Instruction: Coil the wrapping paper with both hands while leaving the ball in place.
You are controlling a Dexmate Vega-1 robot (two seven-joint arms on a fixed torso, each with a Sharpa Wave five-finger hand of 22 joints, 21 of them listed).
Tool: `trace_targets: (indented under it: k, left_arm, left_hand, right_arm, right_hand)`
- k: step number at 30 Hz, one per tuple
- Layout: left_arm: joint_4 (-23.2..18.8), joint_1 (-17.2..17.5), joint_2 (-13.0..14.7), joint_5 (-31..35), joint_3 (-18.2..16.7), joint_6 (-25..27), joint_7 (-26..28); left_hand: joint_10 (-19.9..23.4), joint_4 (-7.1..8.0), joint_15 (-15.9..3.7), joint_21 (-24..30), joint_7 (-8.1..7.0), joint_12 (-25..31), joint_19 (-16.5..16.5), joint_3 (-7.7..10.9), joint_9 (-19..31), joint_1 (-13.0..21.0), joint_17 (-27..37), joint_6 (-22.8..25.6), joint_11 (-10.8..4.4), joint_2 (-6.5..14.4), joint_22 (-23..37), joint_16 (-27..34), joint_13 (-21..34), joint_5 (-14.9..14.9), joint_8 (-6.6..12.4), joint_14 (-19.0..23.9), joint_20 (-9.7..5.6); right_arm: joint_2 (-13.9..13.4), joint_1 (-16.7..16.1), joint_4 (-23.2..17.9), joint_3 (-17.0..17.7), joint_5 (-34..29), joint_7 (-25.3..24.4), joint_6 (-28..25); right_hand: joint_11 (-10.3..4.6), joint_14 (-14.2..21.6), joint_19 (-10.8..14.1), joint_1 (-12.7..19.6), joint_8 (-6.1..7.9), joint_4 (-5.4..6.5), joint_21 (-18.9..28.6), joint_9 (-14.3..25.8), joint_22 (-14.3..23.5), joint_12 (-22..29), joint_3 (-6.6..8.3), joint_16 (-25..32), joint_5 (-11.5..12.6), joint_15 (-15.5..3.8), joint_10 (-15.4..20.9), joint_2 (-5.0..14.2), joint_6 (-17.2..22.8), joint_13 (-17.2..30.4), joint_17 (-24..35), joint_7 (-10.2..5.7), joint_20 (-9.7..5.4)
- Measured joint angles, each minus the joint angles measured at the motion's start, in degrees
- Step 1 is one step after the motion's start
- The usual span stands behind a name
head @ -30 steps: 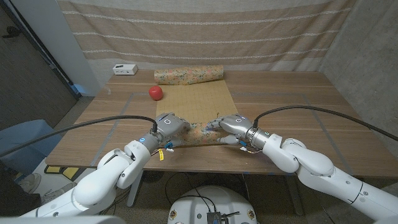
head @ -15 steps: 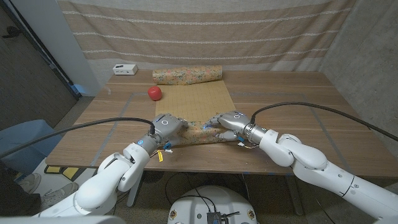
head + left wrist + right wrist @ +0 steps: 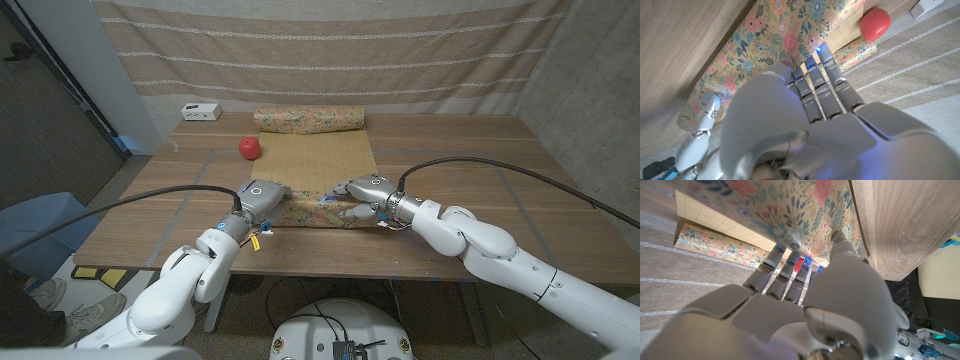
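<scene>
- We look down on a wooden table (image 3: 480, 170) with a sheet of floral wrapping paper (image 3: 312, 160) lying along its middle, its plain gridded underside facing up.
- The sheet's long axis runs from the near edge toward the far edge, and each end is curled into a roll lying crosswise, left to right.
- The far roll (image 3: 309, 120) sits near the back of the table; the near roll (image 3: 308, 211) lies between our two hands, close to the front edge.
- Our left hand (image 3: 262, 198) covers the near roll's left end, fingers curved over it and gripping it; in the left wrist view the fingers (image 3: 822, 85) press onto the floral paper.
- Our right hand (image 3: 365, 194) grips the roll's right end the same way, and in the right wrist view its fingers (image 3: 785, 272) fold over the paper's edge.
- A red ball (image 3: 249, 148) rests on the bare wood just beside the sheet's left edge, toward the far end, well apart from both hands.
- A small white box (image 3: 201, 111) stands at the far left corner of the table, near the far roll's left end.
- A striped beige curtain (image 3: 330, 50) hangs behind the table.
- Both hands hide the ends of the near roll, so we cannot tell how tightly it is wound.
- In both wrist views the hand's back blocks much of the picture, but the fingertips are visible against the paper.
</scene>
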Motion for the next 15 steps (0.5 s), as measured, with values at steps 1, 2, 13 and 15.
trace_targets:
  k: [1, 2, 13, 15]
  left_arm:
    - [0.16, -0.14, -0.34, -2.11, -0.58, 0.00, 0.37]
    - [0.25, -0.21, -0.52, -2.53, -0.92, 0.00, 0.43]
    - [2.39, -4.31, -1.43, -23.17, -5.59, -1.25, -2.11]
    - [2.70, -5.00, -1.26, -25.46, -5.82, -1.32, -2.85]
  left_hand:
    - [0.31, 0.03, 0.01, 0.22, 0.35, 0.00, 0.17, 0.19, 0.01, 0.00, 0.00, 0.51, 0.11, 0.00, -0.02, 0.14, -0.17, 0.00, 0.01, 0.20, 0.00]
    - [0.64, 0.15, 0.01, 0.38, 0.55, 0.01, 0.18, 0.31, 0.04, -0.01, 0.00, 0.72, 0.43, 0.01, -0.03, 0.24, -0.17, -0.01, 0.01, 0.42, -0.01]
    - [1.21, 1.62, -0.31, 0.87, 0.84, -0.26, 0.84, 0.95, 0.49, -1.39, 0.11, 1.23, 0.57, 1.07, -0.16, 0.41, -0.47, -0.33, 0.07, 1.18, 0.04]
    - [1.20, 3.02, -0.52, 0.87, 0.85, -0.27, 1.10, 2.04, 0.65, -1.95, 0.11, 1.22, 0.58, 0.67, -0.16, 0.41, -0.47, -0.33, 0.07, 1.75, 0.28]
  right_arm:
    - [0.31, 0.63, 0.48, -0.15, 0.82, 0.76, 0.21]
    - [0.36, 0.74, 0.56, -0.18, 1.32, 1.19, 0.27]
    - [2.75, 6.54, 3.55, -2.04, 7.17, 8.50, -0.33]
    - [2.98, 7.10, 3.79, -2.21, 8.05, 9.58, -0.67]
  right_hand:
    - [0.00, 0.00, 0.00, -0.19, -0.01, 0.02, 0.01, 0.00, 0.00, 0.00, 0.02, 0.00, -0.01, 0.00, 0.00, 0.19, 0.00, 0.00, 0.00, 0.00, 0.00]
    - [0.00, 0.00, 0.00, -0.30, -0.11, 0.02, 0.01, 0.00, 0.00, 0.00, 0.02, -0.01, -0.01, 0.00, 0.00, 0.29, -0.01, 0.00, -0.11, 0.00, 0.00]
    - [0.00, 0.02, -0.15, -2.42, -0.85, 1.22, 0.49, -8.03, -0.01, 0.00, 0.14, -0.70, -0.17, -0.01, 0.00, 0.86, -0.17, -0.06, -0.46, -0.12, -0.15]
    - [0.00, 0.55, -0.47, -2.58, -0.86, 1.58, 0.50, -8.03, -0.01, 0.00, 0.48, -0.84, -0.22, -0.08, 0.00, 1.02, -1.06, -0.06, -0.46, 0.41, 0.04]
